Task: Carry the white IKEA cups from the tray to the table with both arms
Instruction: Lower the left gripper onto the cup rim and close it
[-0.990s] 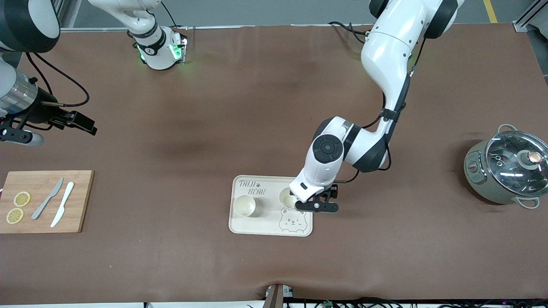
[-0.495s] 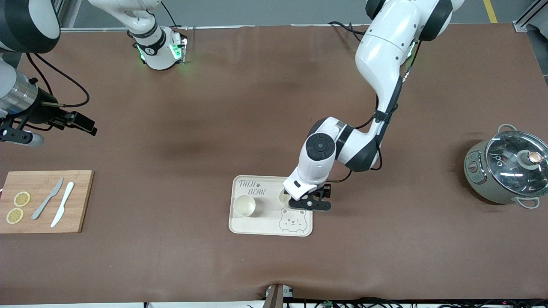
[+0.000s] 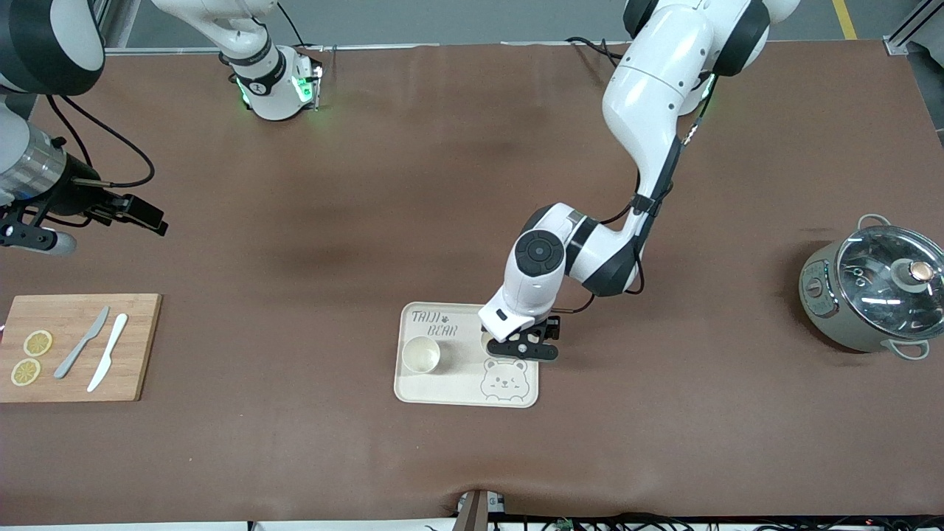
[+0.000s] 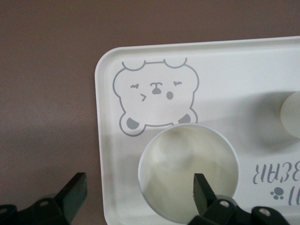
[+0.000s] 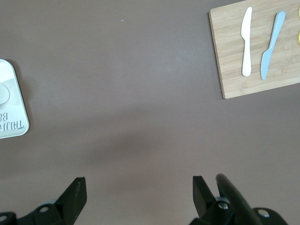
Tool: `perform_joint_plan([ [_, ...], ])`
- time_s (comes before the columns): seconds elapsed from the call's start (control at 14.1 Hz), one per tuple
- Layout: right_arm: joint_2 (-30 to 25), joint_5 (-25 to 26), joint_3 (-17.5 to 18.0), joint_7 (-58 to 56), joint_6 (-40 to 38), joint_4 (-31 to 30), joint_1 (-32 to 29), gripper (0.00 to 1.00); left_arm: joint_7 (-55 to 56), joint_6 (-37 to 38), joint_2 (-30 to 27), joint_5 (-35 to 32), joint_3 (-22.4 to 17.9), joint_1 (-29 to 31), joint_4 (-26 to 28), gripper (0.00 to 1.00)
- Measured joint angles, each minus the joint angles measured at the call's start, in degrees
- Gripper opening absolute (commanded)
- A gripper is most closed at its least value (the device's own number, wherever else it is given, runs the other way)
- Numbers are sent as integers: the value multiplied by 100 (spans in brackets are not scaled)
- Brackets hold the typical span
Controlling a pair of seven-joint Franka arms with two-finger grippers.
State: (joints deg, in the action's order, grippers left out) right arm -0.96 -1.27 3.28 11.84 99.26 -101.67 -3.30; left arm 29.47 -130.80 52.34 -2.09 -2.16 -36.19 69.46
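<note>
The left hand (image 3: 528, 346) has slid across the bear tray (image 3: 442, 387) toward the right arm's end, now over one white cup (image 4: 188, 172), its fingers spread apart, one of them over the cup's opening. The other cup (image 3: 421, 354) stands on the same tray. The right hand (image 3: 29, 236) waits released above the table (image 3: 295, 442) beside the cutting board (image 3: 136, 346).

2 cream-white cups (image 3: 421, 354) (image 3: 490, 342), upright, empty, both on bear tray (image 3: 457, 387)
</note>
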Motion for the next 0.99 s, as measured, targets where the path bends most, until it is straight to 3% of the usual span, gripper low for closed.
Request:
perform_joint_plan([
  [0.42,3,0,-4,0,5,0,-8,100,24,-161,72,0,0,0,-29,100],
  [0.57,3,0,-3,0,18,0,-7,100,106,-187,104,0,0,-1,-30,79],
  [0.64,3,0,-3,0,23,1,-7,100,170,-194,117,0,0,-1,-31,63],
  [0.78,3,0,-4,1,24,1,-7,100,314,-200,128,0,0,-4,-34,0],
  [0.99,3,0,-6,1,23,1,-9,100,628,-233,128,0,0,-16,-38,0],
])
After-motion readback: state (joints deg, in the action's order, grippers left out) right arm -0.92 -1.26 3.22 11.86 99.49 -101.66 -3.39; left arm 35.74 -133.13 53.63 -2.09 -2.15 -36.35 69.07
